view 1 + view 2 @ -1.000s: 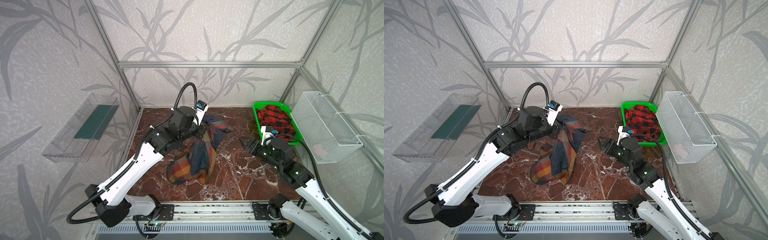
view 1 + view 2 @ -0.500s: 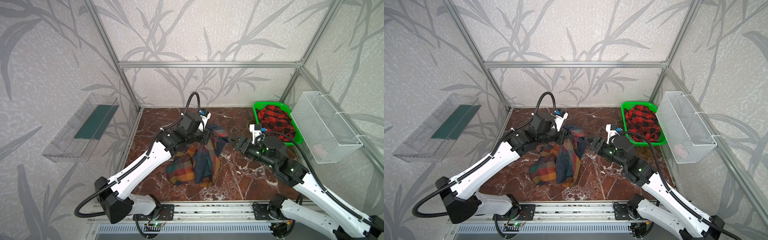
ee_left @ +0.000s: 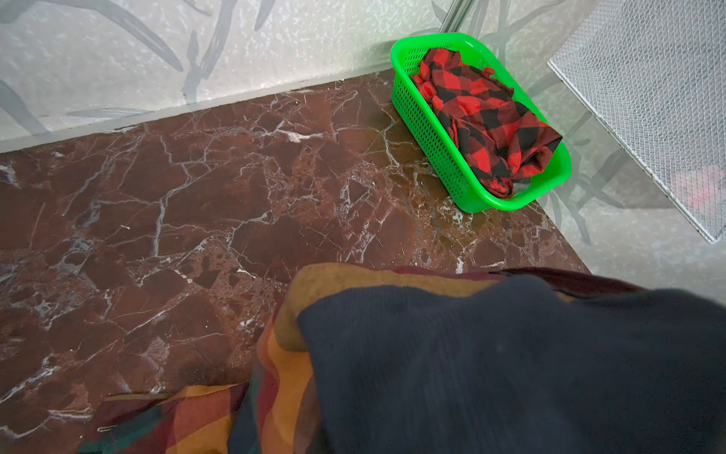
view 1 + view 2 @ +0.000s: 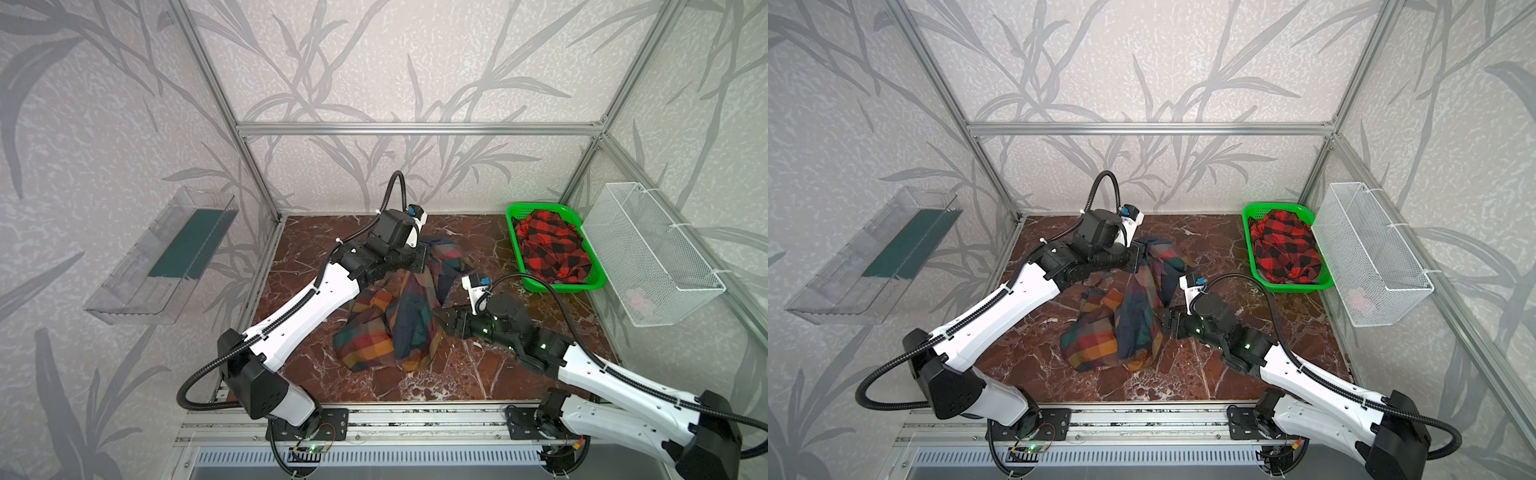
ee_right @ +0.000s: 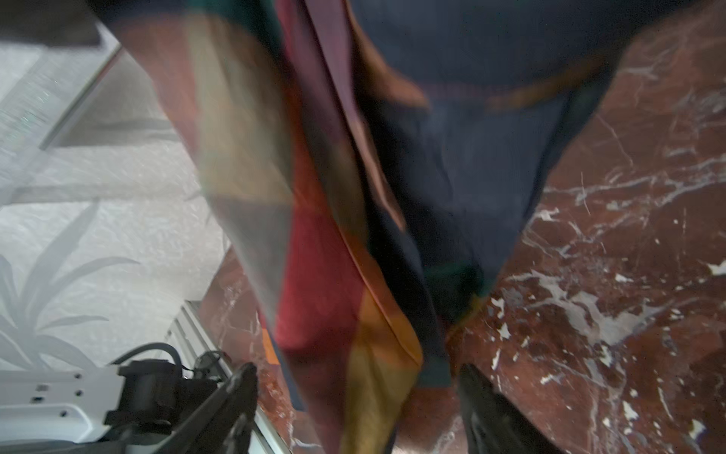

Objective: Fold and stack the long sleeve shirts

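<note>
Red-brown marble tabletop (image 4: 498,374) carries the navy, orange, green and red block-plaid shirt (image 4: 399,324), its top raised and its lower part heaped. Green plastic basket (image 4: 557,286) holds the bunched red-and-black check shirt (image 4: 552,245). Left claw (image 4: 422,259) is clamped on the plaid shirt's top. Right claw (image 5: 355,377) gapes wide astride the hanging edge; pinching several layers there would likely leave the shirt twisted

Left tool (image 4: 424,259) tip hidden in plaid shirt (image 4: 399,328), shirt blurred in right wrist view
</note>
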You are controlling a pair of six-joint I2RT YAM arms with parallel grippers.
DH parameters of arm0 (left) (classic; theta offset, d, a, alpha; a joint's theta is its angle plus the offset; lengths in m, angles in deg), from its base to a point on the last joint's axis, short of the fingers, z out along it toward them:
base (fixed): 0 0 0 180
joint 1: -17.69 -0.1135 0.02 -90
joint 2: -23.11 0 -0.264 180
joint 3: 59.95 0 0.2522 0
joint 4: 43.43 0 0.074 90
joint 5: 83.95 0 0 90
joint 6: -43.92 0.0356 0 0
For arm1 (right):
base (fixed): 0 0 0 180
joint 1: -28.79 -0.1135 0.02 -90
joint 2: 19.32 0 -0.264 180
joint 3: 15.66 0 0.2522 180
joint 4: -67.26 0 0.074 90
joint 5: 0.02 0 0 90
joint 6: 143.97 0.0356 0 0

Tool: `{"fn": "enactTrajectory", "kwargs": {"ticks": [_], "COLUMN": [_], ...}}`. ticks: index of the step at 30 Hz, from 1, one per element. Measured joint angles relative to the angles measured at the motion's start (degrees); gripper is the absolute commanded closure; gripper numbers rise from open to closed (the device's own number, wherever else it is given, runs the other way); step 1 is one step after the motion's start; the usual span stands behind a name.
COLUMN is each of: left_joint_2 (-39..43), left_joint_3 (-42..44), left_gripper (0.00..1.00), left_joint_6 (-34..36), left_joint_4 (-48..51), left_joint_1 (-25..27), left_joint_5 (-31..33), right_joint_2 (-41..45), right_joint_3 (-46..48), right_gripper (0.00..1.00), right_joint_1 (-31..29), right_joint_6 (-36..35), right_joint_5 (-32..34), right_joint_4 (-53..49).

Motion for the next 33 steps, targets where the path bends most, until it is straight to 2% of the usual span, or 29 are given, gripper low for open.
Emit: {"fn": "enactTrajectory", "kwargs": {"ticks": [5, 9, 14, 16, 19, 21, 25, 26, 30, 33], "left_joint_2": [-3.08, -6.23, -7.52, -7.5, -7.37, -7.08, -6.1, -6.01, -5.46, -5.35], "left_joint_3": [-6.21, -11.61, -13.55, -13.6, -13.6, -13.6, -14.12, -14.73, -16.72, -18.95], "left_gripper": [1.0, 1.0, 1.0, 1.0, 1.0, 1.0, 1.0, 1.0, 1.0, 1.0], "left_joint_6": [0.07, 0.31, 0.74, 0.83, 0.9, 0.9, 1.2, 1.36, 2.71, 4.85], "left_joint_4": [1.29, 3.23, 5.22, 5.79, 6.82, 7.21, 8.37, 8.79, 10.1, 11.15], "left_joint_1": [-1.84, -2.45, -2.95, -3.26, -4.15, -4.63, -5.66, -5.99, -7.3, -8.26], "left_joint_5": [-1.49, -2.36, -2.6, -2.64, -2.91, -3.04, -3.23, -3.34, -4.22, -4.11], "right_joint_2": [-5.9, -11.21, -14.49, -14.51, -14.51, -14.78, -17.2, -17.29, -14.12, -7.43], "right_joint_3": [4.55, 4.81, 4.61, 4.55, 3.74, 2.93, -0.33, -1.01, -2.47, -5.84], "right_gripper": [0.22, 0.32, 0.6, 0.6, 0.53, 0.55, 0.96, 1.0, 1.0, 1.0], "right_joint_1": [-0.76, -2.34, -3.17, -3.17, -3.17, -3.1, -3.06, -3.06, -3.06, -3.08], "right_joint_6": [0.15, 0.02, -2.21, -4.0, -7.04, -9.03, -11.58, -12.24, -13.7, -14.1], "right_joint_5": [-2.62, -3.72, -1.86, 0.02, 4.5, 6.93, 7.98, 8.04, 7.56, 5.9], "right_joint_4": [6.67, 11.52, 13.99, 14.03, 13.46, 13.53, 12.59, 12.07, 9.31, 2.56]}}
